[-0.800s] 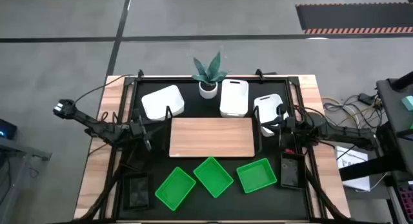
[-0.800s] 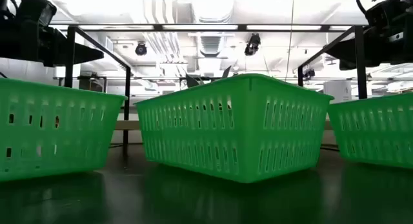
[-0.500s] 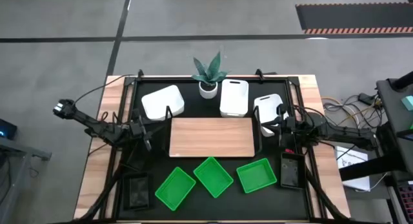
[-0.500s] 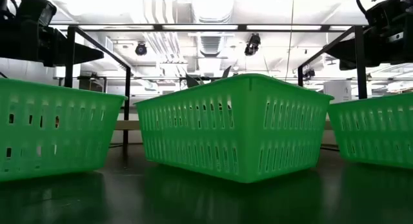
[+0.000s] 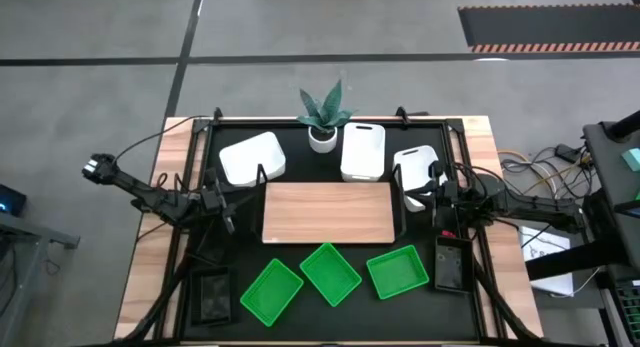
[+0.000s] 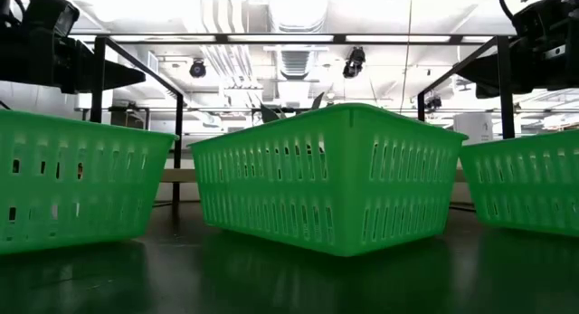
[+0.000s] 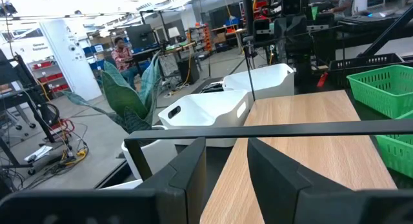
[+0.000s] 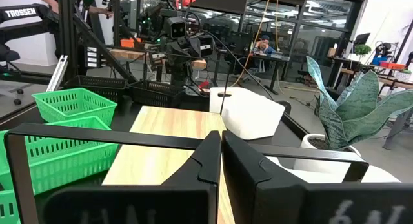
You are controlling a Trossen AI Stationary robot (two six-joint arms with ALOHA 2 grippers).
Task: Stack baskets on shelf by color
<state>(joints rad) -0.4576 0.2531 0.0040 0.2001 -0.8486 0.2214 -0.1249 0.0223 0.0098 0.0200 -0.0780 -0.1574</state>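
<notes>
Nothing's been stacked yet as far as I can tell: the shelf (image 5: 327, 212) is sitting bare in the middle of the mat (image 5: 240, 257), so the whole job looks like it's still ahead. The baskets are already kind of grouped by color around it, which probably makes sorting easier: three white baskets (image 5: 362, 151) are lying along the far side, three green baskets (image 5: 330, 273) are spread along the near edge, and a black basket (image 5: 212, 296) is waiting at each near corner. A plant (image 5: 323, 117) is standing between two of the white ones at the far edge, so that's something to steer around. The left gripper (image 5: 226, 206) is hanging just off the shelf's left end with its jaws partly apart and nothing between them, pointing across the board. The right gripper (image 5: 440, 203) is parked just off the right end, right beside a white basket, with its jaws pressed together and empty. Both arms are facing each other across the shelf, so I'm guessing they're just sitting in a ready pose before the first pick.
</notes>
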